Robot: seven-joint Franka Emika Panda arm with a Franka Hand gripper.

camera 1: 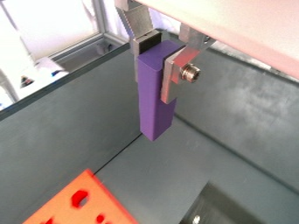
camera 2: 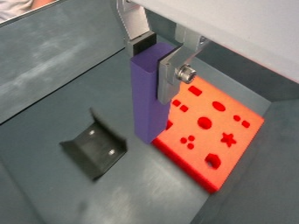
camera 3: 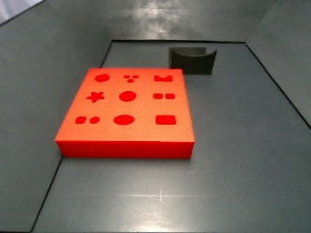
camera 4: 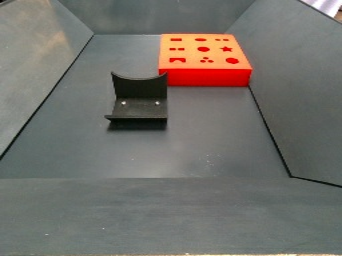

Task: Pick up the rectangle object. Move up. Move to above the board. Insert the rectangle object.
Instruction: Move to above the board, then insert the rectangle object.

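- Gripper [camera 1: 162,54] clamped on the rectangle object [camera 1: 156,94]; we see it only in both wrist views [camera 2: 156,54].
- Purple block [camera 2: 149,96] hangs upright, clear of the floor.
- Board [camera 3: 127,111] lies flat on the floor, holes up.
- Dark U-shaped holder [camera 4: 138,101] sits apart from the board, empty.

The red board [camera 4: 205,60] lay at the far end; the dark fixture [camera 4: 138,100] stood nearer, apart from it. The gripper was out of sight.
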